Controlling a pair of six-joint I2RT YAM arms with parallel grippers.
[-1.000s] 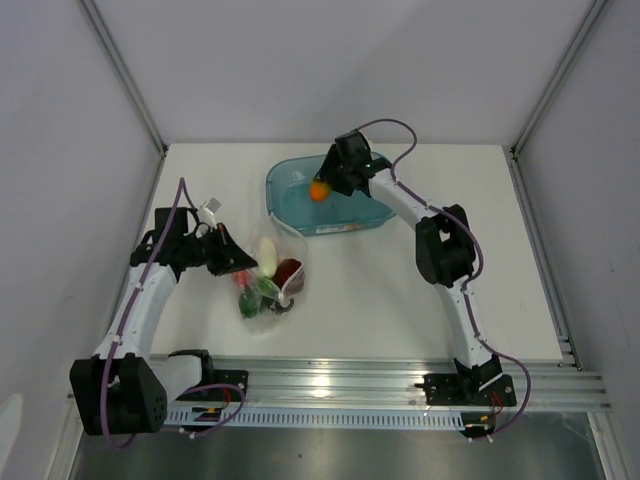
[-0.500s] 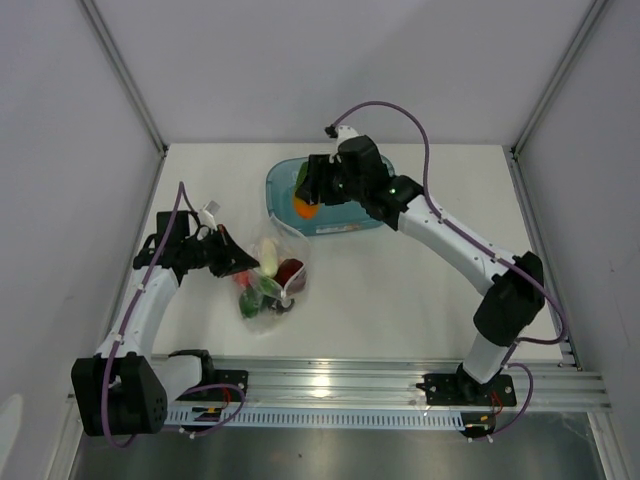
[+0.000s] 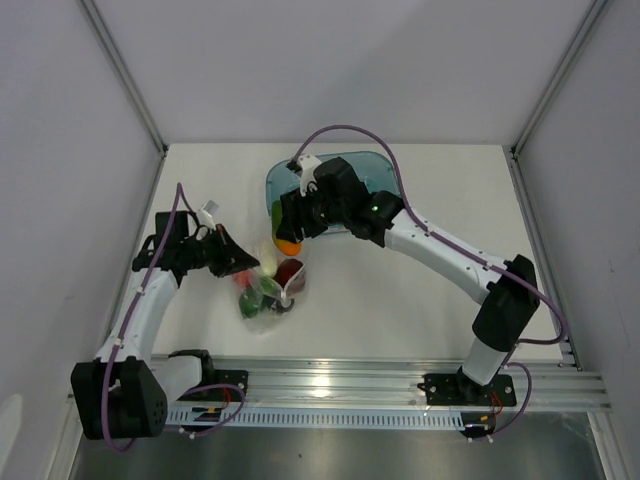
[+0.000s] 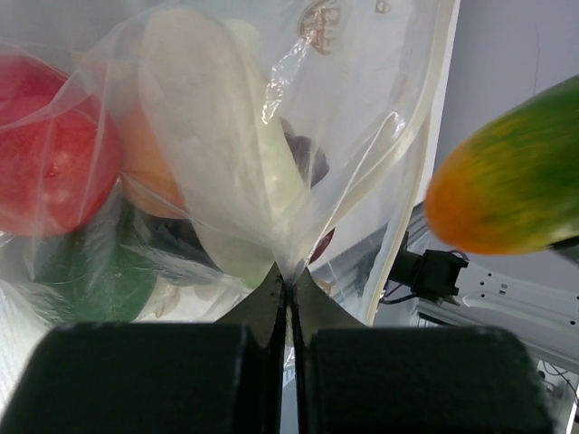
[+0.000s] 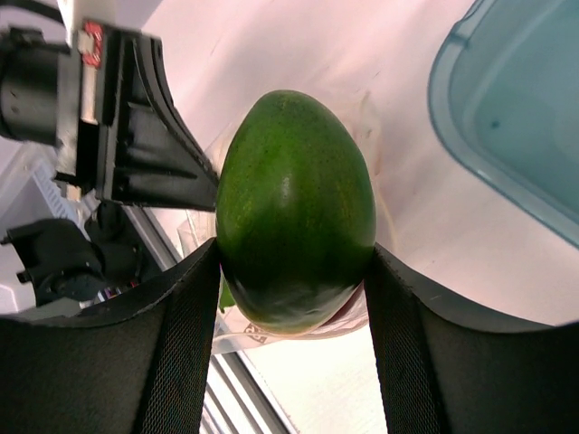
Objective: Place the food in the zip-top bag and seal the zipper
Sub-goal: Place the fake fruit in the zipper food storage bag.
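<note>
The clear zip-top bag [image 3: 270, 285] lies on the white table and holds several toy foods: a red one [image 4: 50, 167], a white oblong [image 4: 226, 154], green and dark ones. My left gripper [image 3: 240, 262] is shut on the bag's plastic [image 4: 288, 271] at its left side. The zipper strip [image 4: 425, 145] runs along the open mouth edge. My right gripper [image 3: 290, 235] is shut on an orange-green toy mango [image 5: 294, 208], held just above the bag's mouth. The mango also shows in the left wrist view [image 4: 511, 176] at right.
The teal translucent tub [image 3: 372, 170] stands behind the bag at the table's far middle, partly hidden by my right arm. An aluminium rail [image 3: 380, 385] runs along the near edge. Grey walls close in on both sides.
My right gripper has carried the mango out of the teal tub, leftward and nearer, to just above the bag's mouth. The left gripper has kept hold of the bag.
</note>
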